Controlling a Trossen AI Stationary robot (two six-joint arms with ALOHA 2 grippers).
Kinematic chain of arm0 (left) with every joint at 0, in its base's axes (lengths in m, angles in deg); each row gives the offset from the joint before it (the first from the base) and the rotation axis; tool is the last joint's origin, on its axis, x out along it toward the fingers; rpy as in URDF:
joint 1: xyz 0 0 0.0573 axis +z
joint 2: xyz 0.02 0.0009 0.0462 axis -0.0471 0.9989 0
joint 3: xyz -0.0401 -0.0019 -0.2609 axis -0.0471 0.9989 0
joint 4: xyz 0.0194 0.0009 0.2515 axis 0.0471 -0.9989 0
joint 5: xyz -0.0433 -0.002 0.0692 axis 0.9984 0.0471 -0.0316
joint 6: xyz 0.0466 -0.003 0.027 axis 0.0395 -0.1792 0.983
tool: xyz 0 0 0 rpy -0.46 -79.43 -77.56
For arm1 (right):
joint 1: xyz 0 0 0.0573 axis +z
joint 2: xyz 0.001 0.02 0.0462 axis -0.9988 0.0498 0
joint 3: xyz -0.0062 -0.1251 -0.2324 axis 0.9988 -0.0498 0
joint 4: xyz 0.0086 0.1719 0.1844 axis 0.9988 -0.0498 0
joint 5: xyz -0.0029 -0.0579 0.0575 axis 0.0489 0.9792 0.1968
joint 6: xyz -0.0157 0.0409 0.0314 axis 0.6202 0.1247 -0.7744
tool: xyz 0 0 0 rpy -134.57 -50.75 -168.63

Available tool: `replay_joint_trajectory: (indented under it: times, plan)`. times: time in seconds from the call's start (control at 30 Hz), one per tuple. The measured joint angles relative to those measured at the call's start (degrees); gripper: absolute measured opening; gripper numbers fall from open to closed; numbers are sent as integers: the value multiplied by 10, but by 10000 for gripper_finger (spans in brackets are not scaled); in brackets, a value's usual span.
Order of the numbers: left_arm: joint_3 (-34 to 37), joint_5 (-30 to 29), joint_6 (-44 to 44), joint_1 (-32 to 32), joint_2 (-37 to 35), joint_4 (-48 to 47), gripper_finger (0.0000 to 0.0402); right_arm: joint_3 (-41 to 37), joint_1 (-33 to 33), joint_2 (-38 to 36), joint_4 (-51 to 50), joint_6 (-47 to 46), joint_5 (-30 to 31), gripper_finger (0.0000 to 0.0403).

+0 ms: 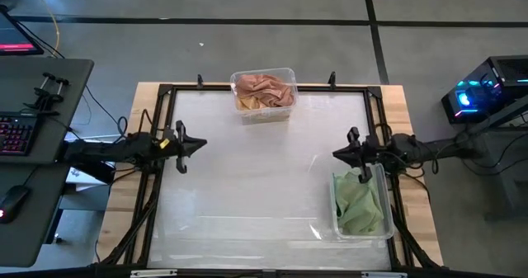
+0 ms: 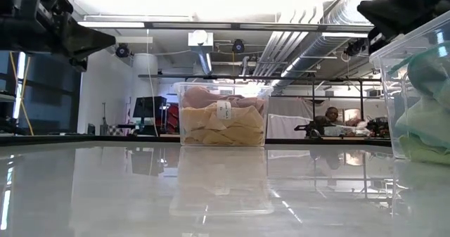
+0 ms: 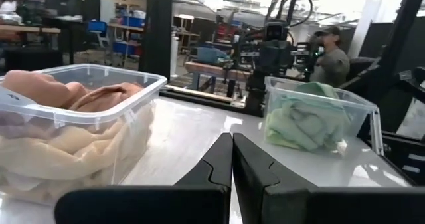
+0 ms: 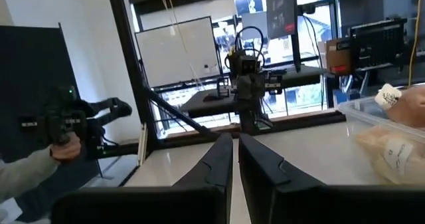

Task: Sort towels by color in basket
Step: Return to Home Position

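Observation:
A clear bin (image 1: 264,95) at the table's far edge holds mustard towels (image 2: 221,128) with a salmon pink towel (image 2: 218,96) on top. A second clear bin (image 1: 360,204) near the table's right edge holds light green towels (image 3: 302,117). My left gripper (image 1: 201,145) hovers shut over the table's left side, above the surface. My right gripper (image 1: 337,153) hovers shut just left of the green bin's far end. Neither touches a towel.
A black frame (image 1: 165,92) runs around the white table top. The middle of the table (image 1: 264,187) lies bare between the two bins. A person holding a black arm-like device stands beyond the table's near side; another person (image 3: 330,51) is beyond the right side.

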Motion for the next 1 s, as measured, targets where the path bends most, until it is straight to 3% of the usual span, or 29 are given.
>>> replay_joint_trajectory:
  times: [0.33,0.63,1.0]
  plan:
    - [5,54,14,69,0,6,0,-38,0,-98,-76,4,2,22]
    - [8,165,48,112,6,-11,0,-38,0,-115,-157,3,14,22]
    - [8,160,42,110,13,-11,0,-38,0,-115,-162,-21,27,22]
